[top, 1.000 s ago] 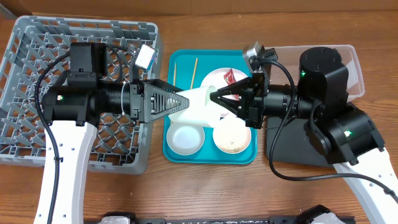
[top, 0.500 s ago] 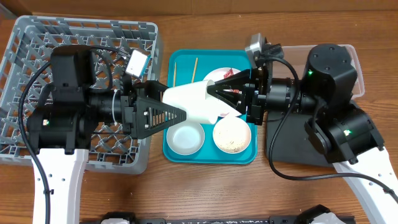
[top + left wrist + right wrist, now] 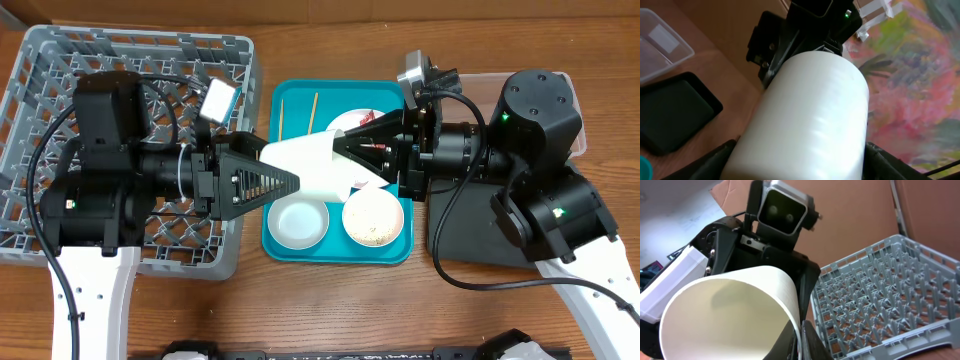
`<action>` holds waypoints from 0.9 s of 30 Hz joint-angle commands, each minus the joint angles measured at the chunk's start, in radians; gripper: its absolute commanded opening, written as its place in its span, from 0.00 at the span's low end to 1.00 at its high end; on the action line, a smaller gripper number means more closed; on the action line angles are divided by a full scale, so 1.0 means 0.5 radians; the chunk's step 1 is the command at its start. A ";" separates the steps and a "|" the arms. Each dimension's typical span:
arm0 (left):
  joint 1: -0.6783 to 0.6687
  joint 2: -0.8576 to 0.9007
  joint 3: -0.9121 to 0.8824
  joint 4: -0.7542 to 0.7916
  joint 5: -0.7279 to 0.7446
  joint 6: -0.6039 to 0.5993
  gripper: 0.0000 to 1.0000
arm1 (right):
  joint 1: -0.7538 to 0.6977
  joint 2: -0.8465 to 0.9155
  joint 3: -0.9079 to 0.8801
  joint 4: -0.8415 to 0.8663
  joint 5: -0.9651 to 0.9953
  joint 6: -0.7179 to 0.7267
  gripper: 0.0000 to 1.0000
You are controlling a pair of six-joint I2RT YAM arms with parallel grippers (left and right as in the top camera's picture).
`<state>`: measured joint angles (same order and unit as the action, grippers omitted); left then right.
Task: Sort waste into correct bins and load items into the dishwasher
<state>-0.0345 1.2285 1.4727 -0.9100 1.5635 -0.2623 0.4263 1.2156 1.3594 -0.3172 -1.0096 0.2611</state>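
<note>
A small white cup (image 3: 305,165) lies on its side in the air above the teal tray (image 3: 290,98). My left gripper (image 3: 283,165) is closing round its body, fingers on both sides (image 3: 800,165) of the cup (image 3: 810,115). My right gripper (image 3: 345,155) pinches its rim (image 3: 799,330), one finger inside the cup (image 3: 725,310). On the tray lie two chopsticks (image 3: 281,118), a white plate (image 3: 342,122) with a red wrapper (image 3: 368,122), an empty bowl (image 3: 298,222) and a bowl of rice grains (image 3: 372,218). The grey dish rack (image 3: 50,60) stands left.
A clear tub (image 3: 470,85) stands at the back right and a black tray (image 3: 470,245) in front of it, both partly under my right arm. They also show in the left wrist view: the tub (image 3: 660,45) and the black tray (image 3: 675,110). The rack (image 3: 880,295) shows in the right wrist view.
The cup has risen, with both grippers on it. My left arm has risen a little and so has my right arm.
</note>
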 commanded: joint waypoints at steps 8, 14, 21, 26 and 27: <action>0.003 -0.072 0.034 0.155 0.036 -0.192 0.65 | 0.008 -0.003 0.038 -0.011 -0.027 0.008 0.47; 0.002 -0.088 0.034 0.154 0.037 -0.211 0.62 | 0.008 -0.003 0.038 -0.011 0.027 0.009 0.41; 0.004 -0.123 0.034 0.169 0.037 -0.208 0.49 | -0.022 -0.008 0.038 -0.019 0.102 0.011 0.89; 0.005 -0.171 0.034 0.306 0.021 -0.210 0.43 | -0.175 -0.018 0.038 -0.111 0.302 0.238 1.00; 0.006 -0.181 0.034 0.318 -0.011 -0.210 0.43 | -0.215 -0.017 0.038 -0.149 0.350 0.328 1.00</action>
<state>-0.0345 1.1763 1.4727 -0.7712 1.5620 -0.3645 0.3740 1.2156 1.3594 -0.3668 -0.9298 0.3130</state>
